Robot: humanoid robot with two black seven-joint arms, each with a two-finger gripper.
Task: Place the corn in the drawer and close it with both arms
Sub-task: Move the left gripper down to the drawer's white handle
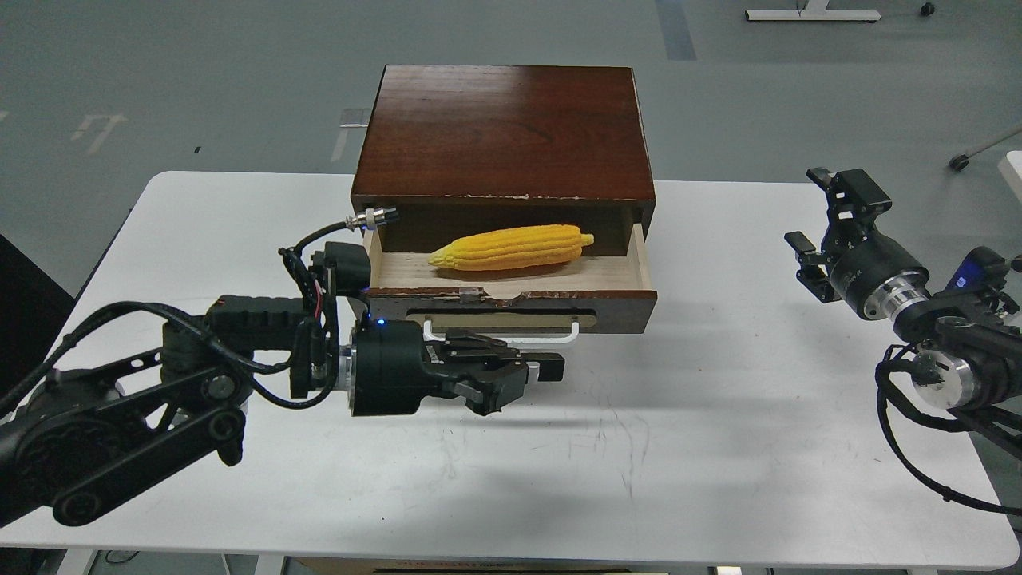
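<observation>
The yellow corn lies inside the pulled-out drawer, its tapered end to the left. The drawer's white handle is partly hidden by my left gripper. That gripper is well above the table, just in front of the drawer front, pointing right; it holds nothing and its fingers are closed. My right gripper is open and empty, hovering at the table's right edge, well apart from the drawer.
The dark brown cabinet holding the drawer stands at the back middle of the white table. My left arm lies across the table's front left. Grey floor lies beyond.
</observation>
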